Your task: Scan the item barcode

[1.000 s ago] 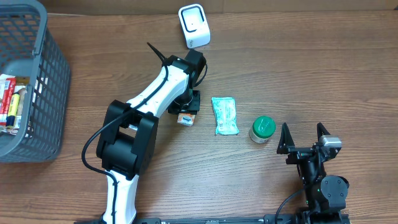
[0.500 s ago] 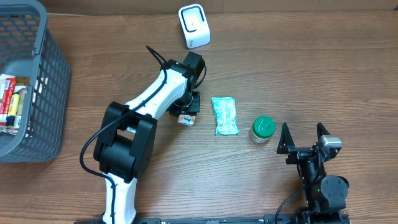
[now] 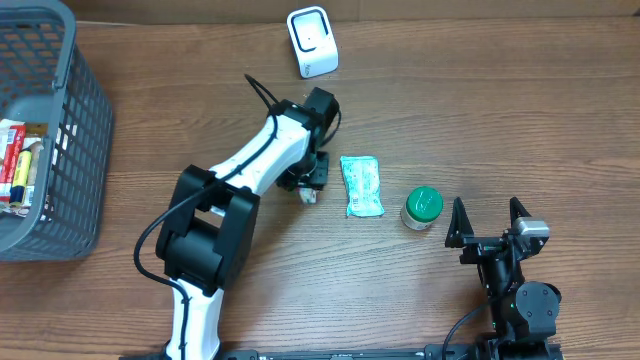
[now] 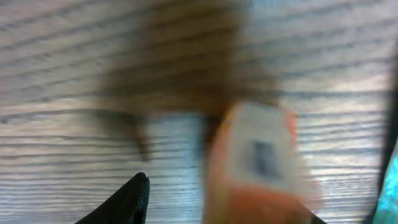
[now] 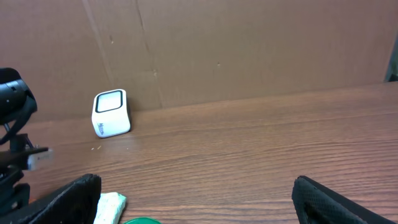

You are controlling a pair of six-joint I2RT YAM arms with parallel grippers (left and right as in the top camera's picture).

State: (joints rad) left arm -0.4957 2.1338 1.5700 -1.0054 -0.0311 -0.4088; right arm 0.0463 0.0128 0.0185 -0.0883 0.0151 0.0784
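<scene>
The item is a small orange box with a white face [image 3: 308,196], lying on the table left of a teal packet. My left gripper [image 3: 309,180] is straight over it, fingers pointing down. In the left wrist view the box [image 4: 261,162] is blurred and sits at the bottom, just right of centre, covering my right finger. Bare wood shows between the box and my left finger [image 4: 127,202], so the jaws stand apart and are not closed on it. The white barcode scanner [image 3: 312,42] stands at the table's far edge. My right gripper [image 3: 490,225] is open and empty near the front edge.
A teal packet [image 3: 361,186] and a green-lidded jar [image 3: 422,207] lie between the two arms. A grey basket [image 3: 70,130] with several items stands at the far left. The right wrist view shows the scanner [image 5: 111,113] in front of a cardboard wall.
My left gripper and the box under it have shifted slightly right, toward the teal packet. The right arm has not moved.
</scene>
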